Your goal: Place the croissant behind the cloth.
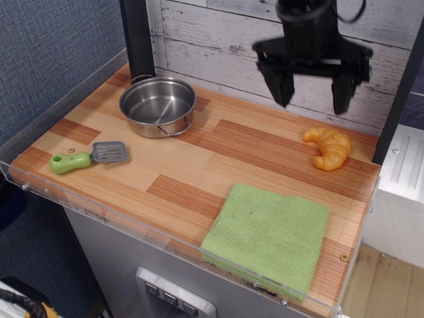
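Observation:
The orange-yellow croissant [327, 147] lies on the wooden table at the back right, behind the light-green cloth [268, 237], a gap of bare wood between them. The cloth lies flat at the front right edge. My gripper [311, 99] is open and empty, raised well above the table, up and to the left of the croissant, in front of the plank wall.
A steel pot [158, 106] stands at the back left. A green-handled spatula [89, 158] lies at the front left. A black post [138, 40] rises behind the pot. A clear lip [165, 240] rims the table's front edge.

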### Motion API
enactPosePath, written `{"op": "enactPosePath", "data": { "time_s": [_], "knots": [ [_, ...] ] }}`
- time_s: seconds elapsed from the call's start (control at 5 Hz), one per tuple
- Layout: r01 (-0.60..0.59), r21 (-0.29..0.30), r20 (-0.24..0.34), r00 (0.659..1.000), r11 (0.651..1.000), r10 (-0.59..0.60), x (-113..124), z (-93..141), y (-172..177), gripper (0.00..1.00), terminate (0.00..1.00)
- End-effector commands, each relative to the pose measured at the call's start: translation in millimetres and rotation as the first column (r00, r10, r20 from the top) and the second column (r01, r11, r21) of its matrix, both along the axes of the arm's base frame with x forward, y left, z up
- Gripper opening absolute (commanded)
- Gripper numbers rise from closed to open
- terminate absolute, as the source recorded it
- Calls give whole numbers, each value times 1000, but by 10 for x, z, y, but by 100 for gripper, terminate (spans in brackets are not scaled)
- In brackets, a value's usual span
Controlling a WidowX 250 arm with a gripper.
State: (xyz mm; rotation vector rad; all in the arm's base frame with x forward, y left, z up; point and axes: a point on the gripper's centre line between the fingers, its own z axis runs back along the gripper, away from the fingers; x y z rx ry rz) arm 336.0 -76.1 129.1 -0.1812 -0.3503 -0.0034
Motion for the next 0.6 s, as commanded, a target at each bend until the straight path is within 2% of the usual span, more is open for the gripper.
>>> {"op": "enactPosePath", "data": {
  "time_s": [0.0, 0.2, 0.4],
  "knots": [
    [-12, 0, 63, 998, 1000, 12, -239, 259, 121, 100, 0],
    [-12, 0, 63, 998, 1000, 12, -239, 259, 121, 100, 0],
    [-12, 0, 63, 998, 1000, 12, -239, 259, 121, 100, 100]
  ]
}}
